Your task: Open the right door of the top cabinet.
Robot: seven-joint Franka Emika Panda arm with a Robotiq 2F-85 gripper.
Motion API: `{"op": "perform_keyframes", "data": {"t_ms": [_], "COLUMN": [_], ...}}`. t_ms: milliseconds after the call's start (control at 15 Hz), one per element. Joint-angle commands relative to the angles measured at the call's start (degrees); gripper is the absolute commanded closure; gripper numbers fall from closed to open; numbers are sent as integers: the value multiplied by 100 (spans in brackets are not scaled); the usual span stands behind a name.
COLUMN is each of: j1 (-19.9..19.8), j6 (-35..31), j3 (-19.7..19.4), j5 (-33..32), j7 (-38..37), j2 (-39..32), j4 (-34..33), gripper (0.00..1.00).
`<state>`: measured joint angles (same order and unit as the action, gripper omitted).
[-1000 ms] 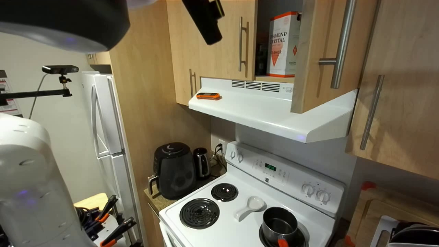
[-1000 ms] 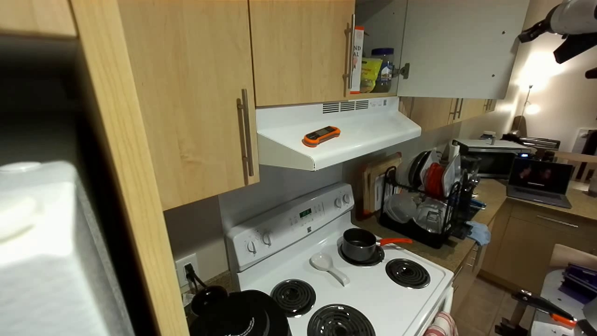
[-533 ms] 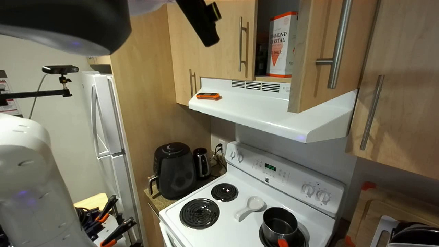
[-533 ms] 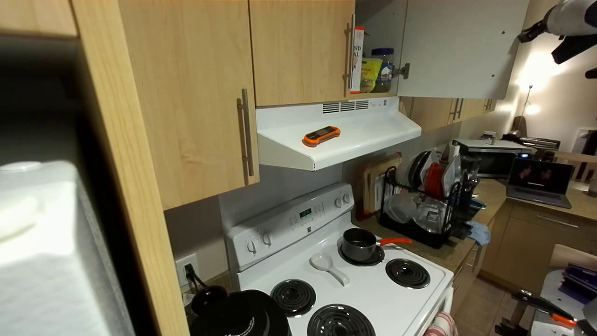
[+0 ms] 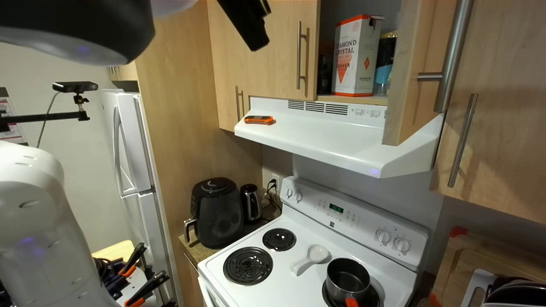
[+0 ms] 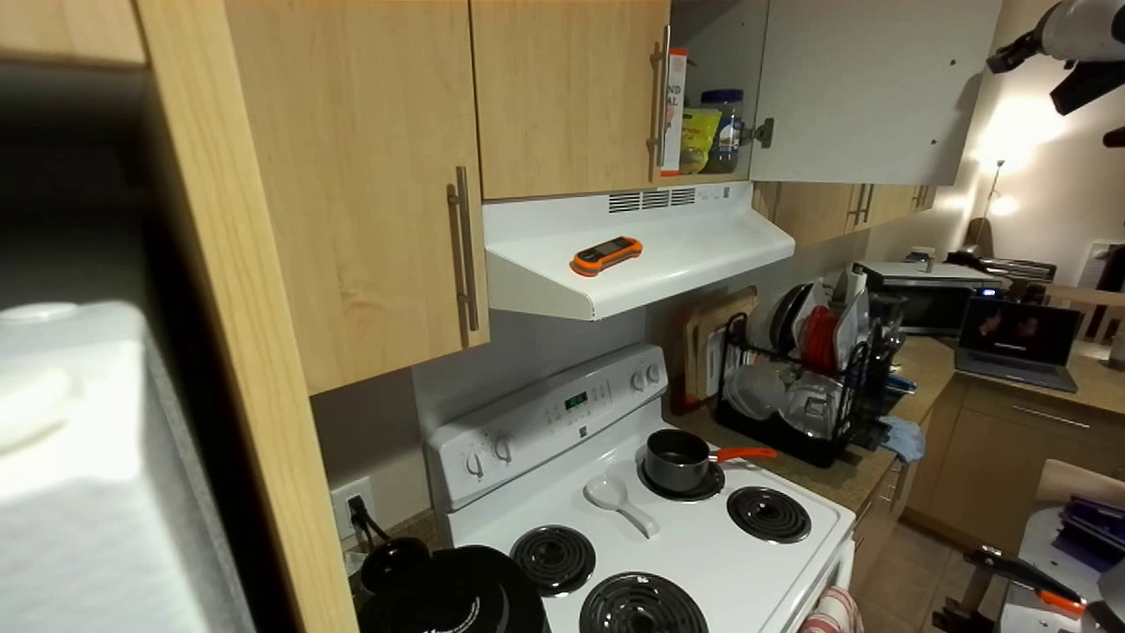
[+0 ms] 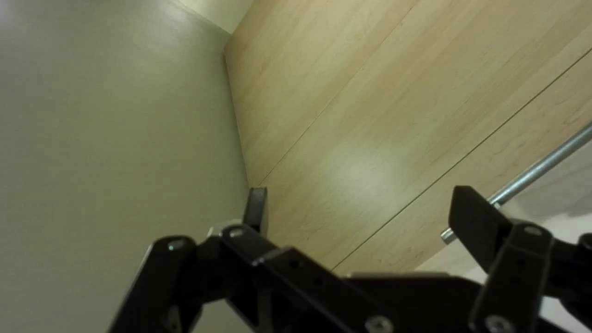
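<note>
Right door (image 5: 426, 55): swung open.
Top cabinet (image 5: 273, 64): partly exposed, carton (image 5: 352, 59) seen inside.
Fingers (image 7: 476, 222): spread wide apart, nothing gripped.

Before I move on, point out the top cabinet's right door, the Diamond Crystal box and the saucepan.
Right door (image 6: 866, 92), in an exterior view: its pale inner face.
Diamond Crystal box (image 5: 350, 55), in an exterior view: its printed front.
Saucepan (image 6: 676, 475), in an exterior view: its outer wall.

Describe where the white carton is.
In an exterior view, the carton stands in the top cabinet, between the closed left door and the open right door.
</note>
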<state>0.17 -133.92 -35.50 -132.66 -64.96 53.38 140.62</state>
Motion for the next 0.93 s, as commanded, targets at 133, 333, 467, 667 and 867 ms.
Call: {"op": "perform_keyframes", "data": {"t_ms": [133,333,467,667,867], "j1": [-519,-591,-469,-462,-247], "j6": [2,-173,-397,-625,-536], "j3": [351,610,831,1410,2014], "j5": [-377,-50,531,1908,3320], "j7": [449,803,961,845,677], "j2": [661,1217,1660,2030,2278], "j4": [253,508,747,1132,1490], "gripper": [0,0,0,0,0]}}
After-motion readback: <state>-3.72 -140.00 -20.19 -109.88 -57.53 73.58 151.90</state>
